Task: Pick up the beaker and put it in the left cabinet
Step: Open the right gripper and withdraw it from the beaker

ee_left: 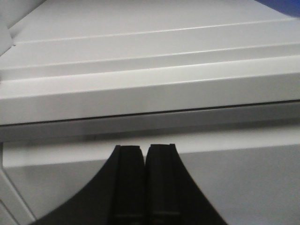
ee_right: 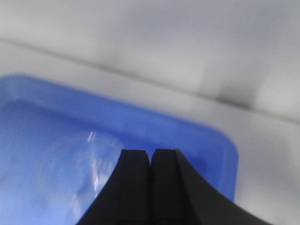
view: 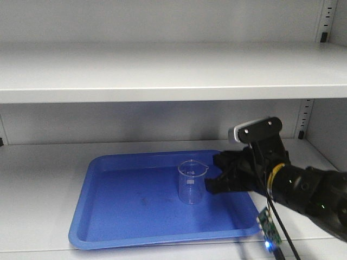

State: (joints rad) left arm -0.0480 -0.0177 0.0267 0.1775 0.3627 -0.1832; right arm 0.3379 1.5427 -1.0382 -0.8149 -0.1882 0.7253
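Observation:
The beaker (view: 192, 182), small clear glass with a spout, stands upright on a blue tray (view: 124, 216) that lies on the lower shelf of the pale grey left cabinet (view: 162, 76). My right gripper (view: 214, 176) is just to the right of the beaker, over the tray. In the right wrist view that gripper (ee_right: 151, 151) is shut with nothing between its fingers, and the beaker (ee_right: 89, 173) is a blur to its left, not held. My left gripper (ee_left: 145, 147) is shut and empty, facing a grey cabinet shelf edge (ee_left: 150, 89). It does not show in the front view.
An upper shelf spans the cabinet above the tray. Slotted uprights (view: 327, 21) run up the back right corner. The tray's raised rim (ee_right: 220, 140) lies just past my right fingertips. A cable and a small circuit board (view: 268, 226) hang under my right arm.

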